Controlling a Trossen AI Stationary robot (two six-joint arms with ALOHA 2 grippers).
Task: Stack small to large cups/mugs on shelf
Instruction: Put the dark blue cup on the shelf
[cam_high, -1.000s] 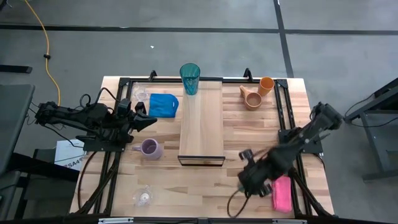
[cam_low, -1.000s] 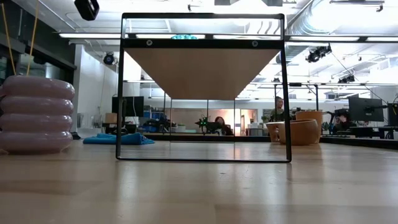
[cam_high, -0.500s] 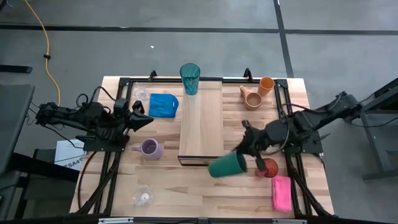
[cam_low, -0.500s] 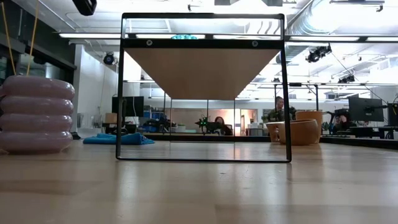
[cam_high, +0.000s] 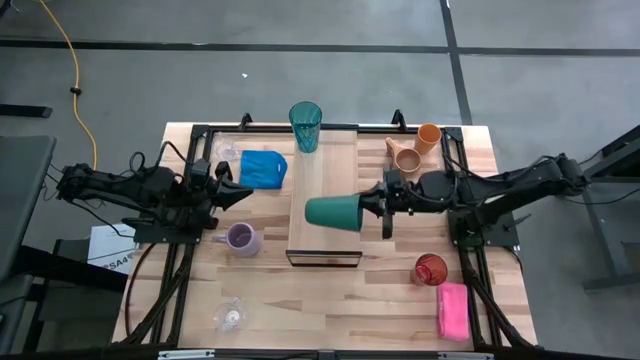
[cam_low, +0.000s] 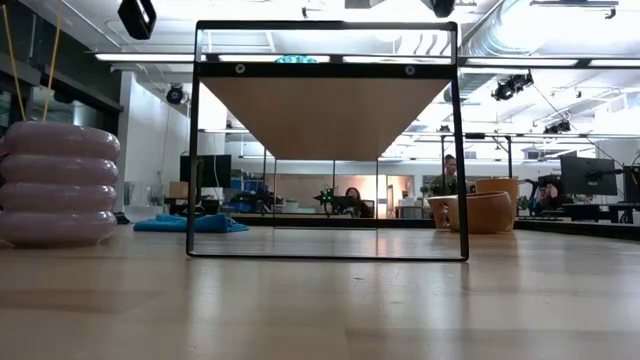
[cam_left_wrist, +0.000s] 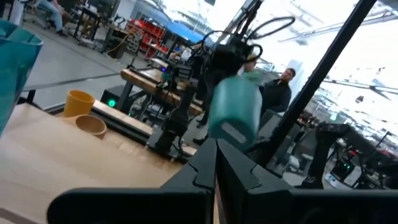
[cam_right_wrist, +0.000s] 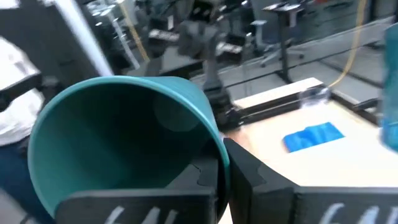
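Observation:
My right gripper (cam_high: 383, 206) is shut on the dark green cup (cam_high: 335, 211), which lies on its side in the air above the shelf's plank (cam_high: 322, 190). The teal tumbler (cam_high: 305, 125) stands on the plank's far end. The lavender mug (cam_high: 240, 238) stands left of the shelf, and the tan mug (cam_high: 404, 158) and orange cup (cam_high: 428, 137) at the far right. The red cup (cam_high: 430, 269) is upright near the right front. Clear glasses (cam_high: 232, 316) (cam_high: 225, 151) stand on the left side. My left gripper (cam_high: 243, 192) waits shut at the left, level. My right gripper holds the dark green cup by its rim (cam_right_wrist: 214, 140), pinched between the two fingers; the cup's mouth faces the wrist. The fingers come level from the table's right side. The cup is lifted clear, tipped on its side, its base (cam_left_wrist: 231, 132) toward the table's left.
A blue cloth (cam_high: 262, 167) lies left of the shelf's far end and a pink sponge (cam_high: 453, 310) at the near right corner. The shelf's black frame (cam_low: 325, 140) stands raised over the tabletop. People and desks show in the room beyond the table.
My right gripper has gone from beside the sponge up and toward the table's far and left side, over the shelf, turning from pointing down to level. The dark green cup came up with it and tipped onto its side. The red cup stays on the table.

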